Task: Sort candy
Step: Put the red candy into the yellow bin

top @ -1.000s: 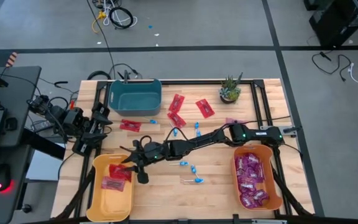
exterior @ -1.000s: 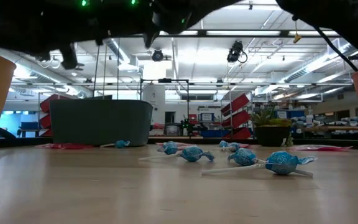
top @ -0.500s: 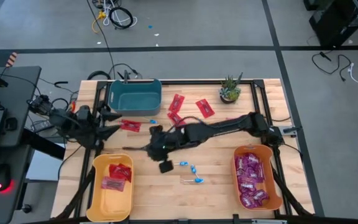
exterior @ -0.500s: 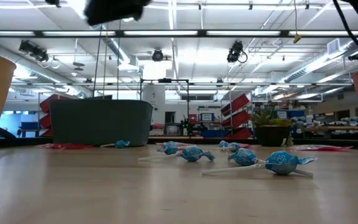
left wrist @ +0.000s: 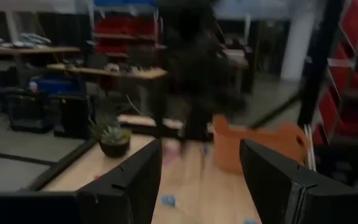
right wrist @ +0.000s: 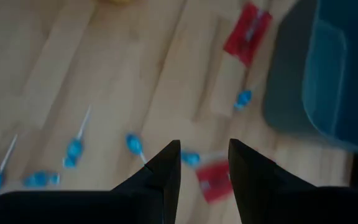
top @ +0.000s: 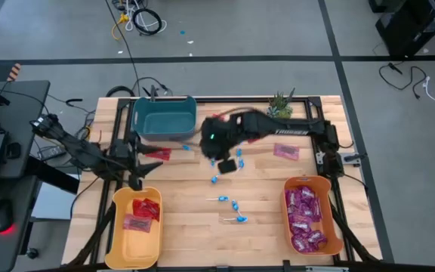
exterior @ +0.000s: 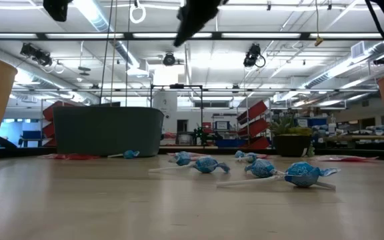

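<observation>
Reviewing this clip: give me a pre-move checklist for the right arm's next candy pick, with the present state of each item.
1. Right gripper empty, jaws apart: ok.
2. Right gripper above loose candy: ok; flat red packet and tiny blue lollipops on white sticks lie below on the wooden table.
3. Which piece is targeted: cannot tell.
4. Left gripper open, empty, off to the table's left side: ok.
5. Yellow plastic bin holding only red packets: ok.
6. Teal plastic bin ready for lollipops: ok; empty.

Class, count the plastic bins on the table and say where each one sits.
3: a teal bin at the far left, a yellow bin at the near left, an orange bin at the near right.
</observation>
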